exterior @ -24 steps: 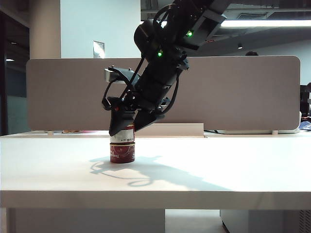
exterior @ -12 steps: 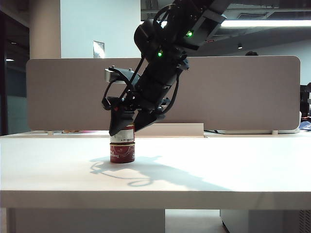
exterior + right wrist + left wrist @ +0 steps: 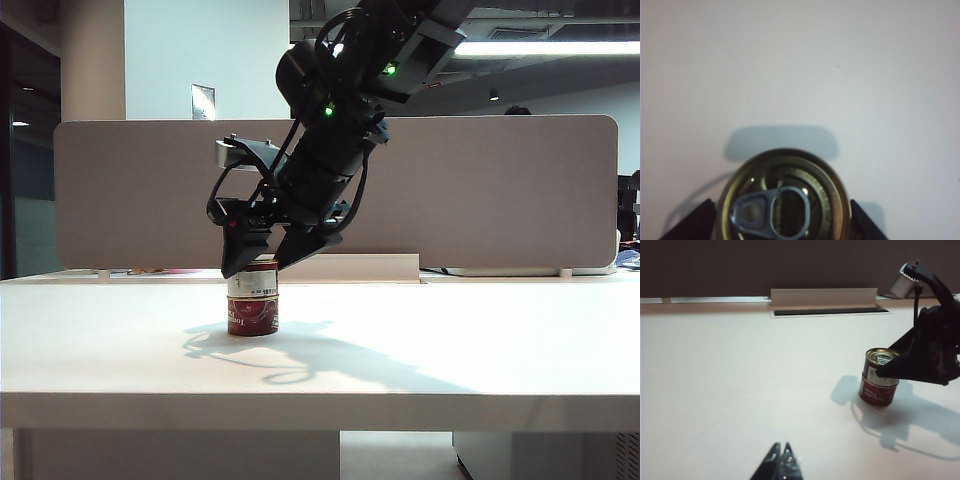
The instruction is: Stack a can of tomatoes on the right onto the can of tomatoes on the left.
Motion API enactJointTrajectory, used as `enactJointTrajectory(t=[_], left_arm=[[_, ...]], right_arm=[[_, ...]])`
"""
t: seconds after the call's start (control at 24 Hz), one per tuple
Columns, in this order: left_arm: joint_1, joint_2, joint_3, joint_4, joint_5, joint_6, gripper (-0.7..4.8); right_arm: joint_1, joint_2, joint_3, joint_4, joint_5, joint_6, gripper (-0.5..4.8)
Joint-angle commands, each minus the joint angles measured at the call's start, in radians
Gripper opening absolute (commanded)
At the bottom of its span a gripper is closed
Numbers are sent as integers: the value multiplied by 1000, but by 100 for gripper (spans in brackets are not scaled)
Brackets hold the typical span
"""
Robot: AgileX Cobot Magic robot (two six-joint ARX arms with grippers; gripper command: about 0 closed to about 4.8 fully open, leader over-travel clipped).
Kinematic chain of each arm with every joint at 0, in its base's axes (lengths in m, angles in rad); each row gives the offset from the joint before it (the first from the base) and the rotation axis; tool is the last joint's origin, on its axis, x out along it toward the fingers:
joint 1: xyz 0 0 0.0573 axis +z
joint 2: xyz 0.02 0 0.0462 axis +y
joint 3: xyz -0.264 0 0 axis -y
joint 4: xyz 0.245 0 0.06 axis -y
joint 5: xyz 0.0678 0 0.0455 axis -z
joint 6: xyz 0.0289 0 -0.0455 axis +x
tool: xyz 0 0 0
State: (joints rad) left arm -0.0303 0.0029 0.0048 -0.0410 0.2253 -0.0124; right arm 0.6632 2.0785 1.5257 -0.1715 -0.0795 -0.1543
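Two tomato cans stand stacked left of the table's middle: the upper can (image 3: 253,283) with a white label sits on the red lower can (image 3: 252,318). Both also show in the left wrist view, upper can (image 3: 880,362) on lower can (image 3: 875,394). My right gripper (image 3: 255,268) reaches down over the upper can, and its fingers stand a little off either side of it. From above, the gold lid with its pull tab (image 3: 785,205) lies between the right gripper's (image 3: 782,202) open jaws. My left gripper (image 3: 781,449) is shut, empty, far from the cans.
A grey partition (image 3: 500,190) runs along the table's far edge, with a white cable tray (image 3: 822,296) at its foot. The white tabletop (image 3: 450,340) stretches wide to the right of the stack and toward its front edge.
The right gripper's jaws have spread apart from the upper can, so more of its label shows. The can stays on the lower one. The left arm is still.
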Motion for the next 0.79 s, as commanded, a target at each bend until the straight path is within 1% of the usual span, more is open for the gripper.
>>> enactJointTrajectory(t=[0.04,0.08,0.21,0.29,0.38,0.54,0.67,0.71,0.75,0.79], left_arm=[[1,1,3,13,3,0,-6],[1,1,3,13,3,0,-6],[1,1,3,12,4,0,-6],[1,1,3,13,3,0,-6],[1,1,3,13,3,0,-6],[1,1,3,12,3,1,-6],[1,1,3,12,3,1,-6],[1,1,3,12,3,1,-6],[1,1,3,12,3,1,-6],[1,1,3,12,3,0,-6]], right_arm=[[2,-8,5,16,5,1,360],[2,-9,6,19,14,1,362],[2,-22,6,19,48,0,404],[1,-37,6,18,72,0,414],[1,-64,6,18,90,0,441],[-15,-175,6,14,111,-3,443],[-32,-238,6,-18,134,-2,439],[-48,-278,6,-50,152,-2,396],[-58,-304,6,-81,167,-2,301],[-78,-334,6,-122,167,-3,148]])
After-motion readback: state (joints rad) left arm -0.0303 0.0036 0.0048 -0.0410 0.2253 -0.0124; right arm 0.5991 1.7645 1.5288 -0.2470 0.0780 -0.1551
